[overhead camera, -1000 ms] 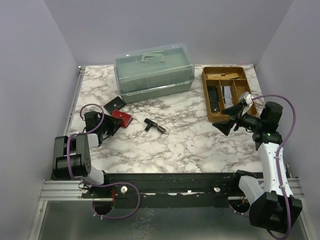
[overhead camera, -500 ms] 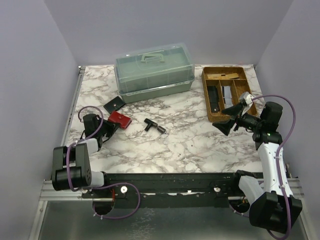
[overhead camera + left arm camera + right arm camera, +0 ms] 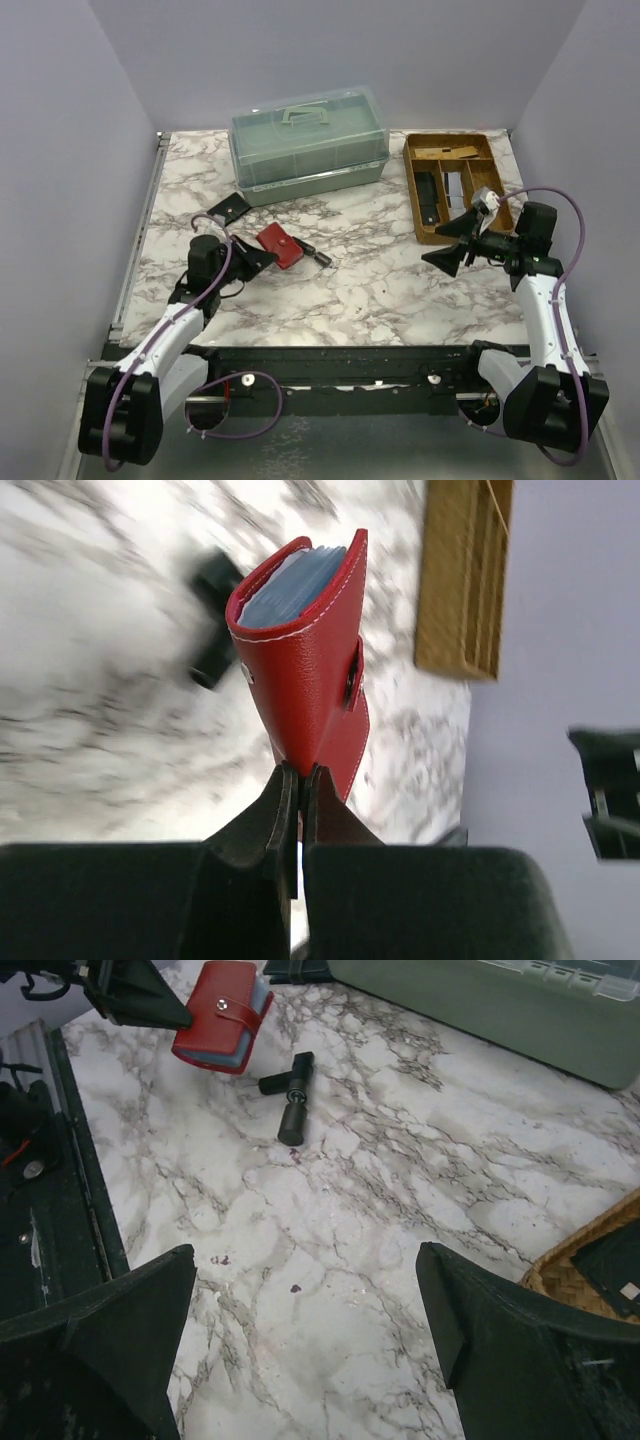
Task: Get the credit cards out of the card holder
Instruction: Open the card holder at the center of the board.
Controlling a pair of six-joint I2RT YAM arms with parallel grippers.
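Observation:
The red snap-closed card holder (image 3: 281, 245) hangs above the marble table, held by one edge. My left gripper (image 3: 256, 257) is shut on that edge, seen close up in the left wrist view as the card holder (image 3: 312, 670) pinched in the left gripper (image 3: 298, 772). Pale blue credit cards (image 3: 290, 572) show as stacked edges in its open end. The right wrist view has the card holder (image 3: 215, 1015) at top left. My right gripper (image 3: 446, 244) hovers open over the table near the tray, and the right gripper (image 3: 305, 1255) has nothing between its fingers.
A black T-shaped tool (image 3: 290, 1092) lies on the marble just beyond the card holder. A flat black wallet (image 3: 229, 208) sits to the left. A green lidded box (image 3: 308, 145) stands at the back. A wooden tray (image 3: 411, 185) with compartments stands at the back right.
My left gripper closed on the red card holder, lifted it and carried it to the right toward the table's middle. The right gripper shifted slightly and stayed open.

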